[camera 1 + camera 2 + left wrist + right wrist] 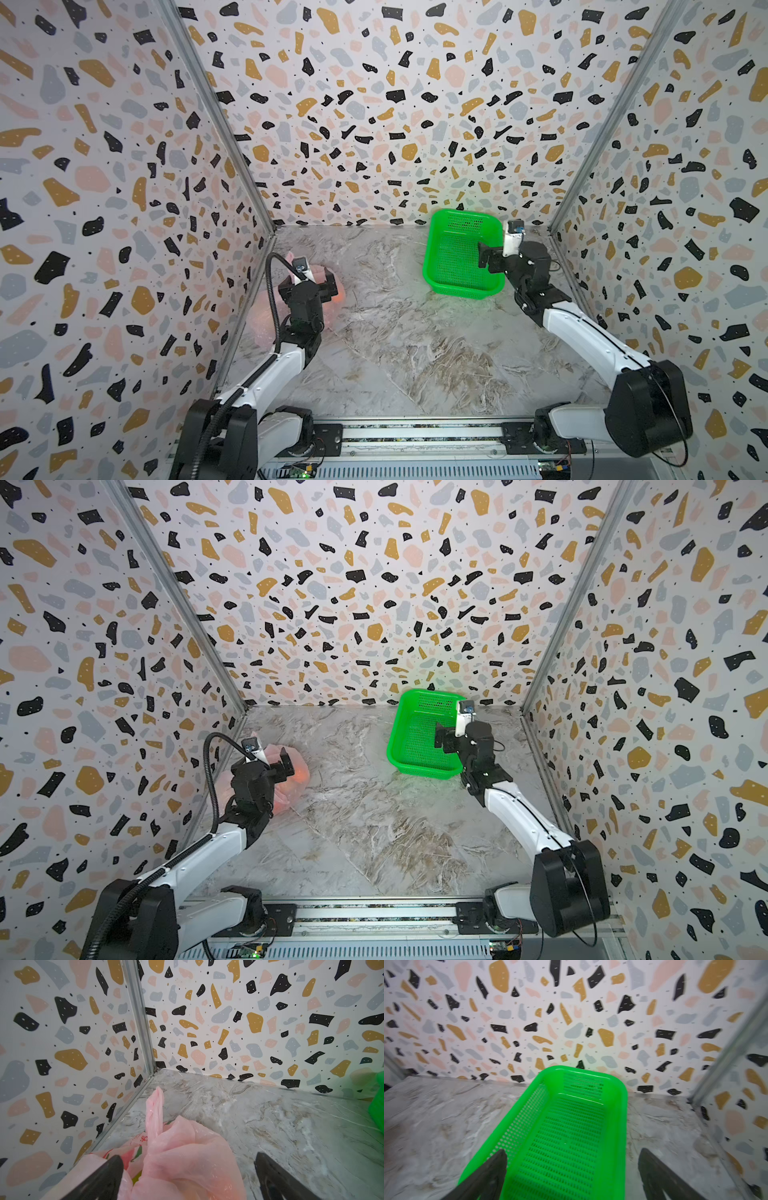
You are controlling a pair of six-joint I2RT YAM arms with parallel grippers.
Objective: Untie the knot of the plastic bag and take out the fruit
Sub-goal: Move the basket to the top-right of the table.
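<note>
The bag (pixel 284 798) lies right under the left end effector (pixel 189 1157), hard against the left wall (pixel 62 1084) and its metal edge strip. To that end effector's right, bare table (pixel 395 332) runs to the basket (pixel 465 220). Its jaws are spread wide astride the crumpled plastic, gripping nothing; contact cannot be told. A handle end (pixel 154 1109) sticks up just ahead, and orange fruit (pixel 301 773) shows through the bag. The right end effector (pixel 573 1152), equally wide and unladen, hovers over the basket near the right wall (pixel 623 249).
</note>
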